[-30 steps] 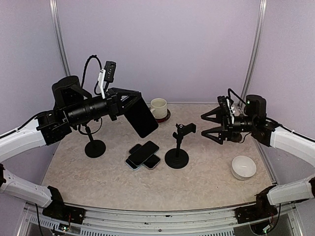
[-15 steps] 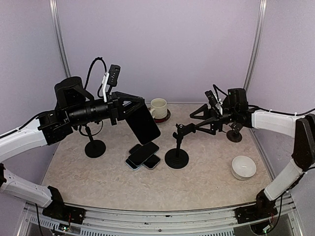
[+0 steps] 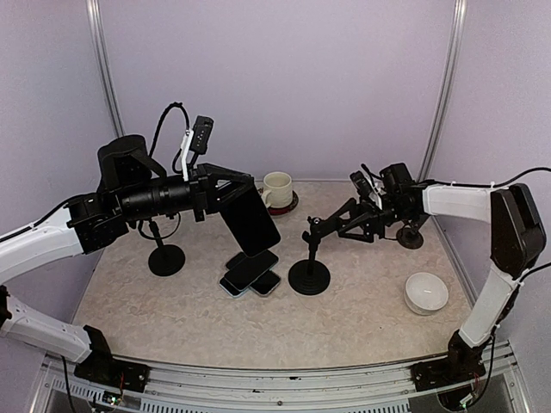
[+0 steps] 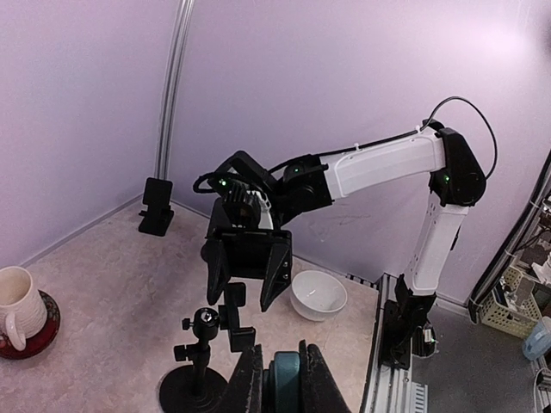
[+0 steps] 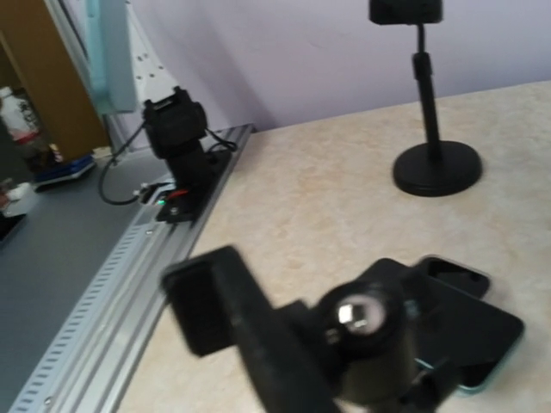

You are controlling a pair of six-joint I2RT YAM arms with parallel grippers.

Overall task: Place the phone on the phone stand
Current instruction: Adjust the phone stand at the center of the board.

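Phone (image 3: 250, 219) clamped in raised left fingers (image 4: 247, 383); outstretched right fingers (image 4: 276, 271) apart at phone stand (image 3: 310, 255).

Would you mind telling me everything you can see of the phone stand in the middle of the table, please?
The middle phone stand is all matte black: a round flat base on the tabletop, a thin upright post, and a ball-joint head with a small clamp bracket tilted sideways. It stands upright just right of the stacked phones and holds no phone. The right gripper has its open fingers either side of the head; whether they touch it I cannot tell.
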